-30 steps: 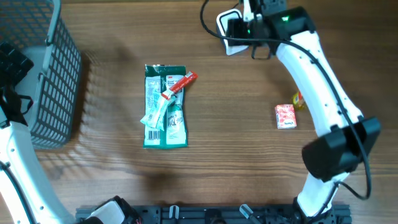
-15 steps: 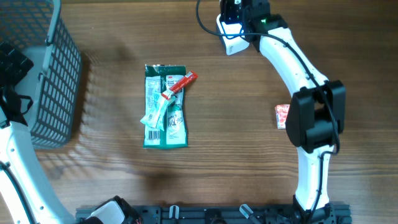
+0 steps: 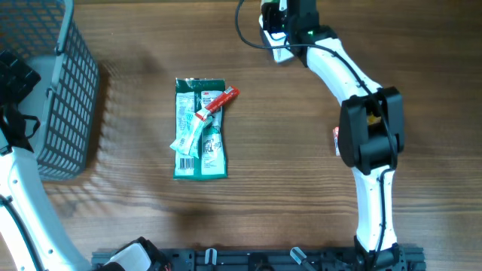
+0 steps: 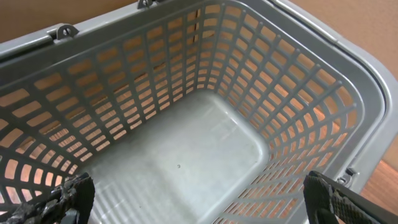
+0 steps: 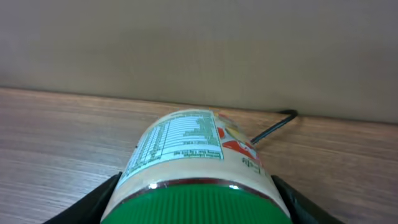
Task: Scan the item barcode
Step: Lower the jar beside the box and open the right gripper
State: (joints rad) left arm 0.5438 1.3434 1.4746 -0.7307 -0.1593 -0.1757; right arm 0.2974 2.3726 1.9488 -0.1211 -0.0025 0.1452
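My right claw [image 5: 196, 208] is clamped partway closed around a green-lidded jar [image 5: 186, 149]. It lies on its side between my fingers [image 5: 102, 199], lid toward my wrist camera, held low over the wood at the far edge of the table [image 3: 301, 173]. Beside it is a white unit [image 3: 273, 44] with a black lead [image 5: 273, 127]. I take that unit for the scanner, though the overhead view is too small to be sure.

The panel of the label facing up is the nutrition table, and no barcode shows from here. To do this step well I should roll the jar about its long axis until the bars come round. Then I should hold that face square to the scanner window, near it and not touching, and keep it there without wobble. The jar wall is curved and glossy, so a slight tilt should keep glare off the bars. My grip should stay firm, because a smooth round wall can twist between flat pads as I turn.

My left claw [image 4: 205, 199] hangs wide open and empty over the grey basket [image 4: 348, 81], well apart from all this. The green packet [image 3: 199, 128] and the small red box [image 3: 337, 139] lie on the table, not in my way.
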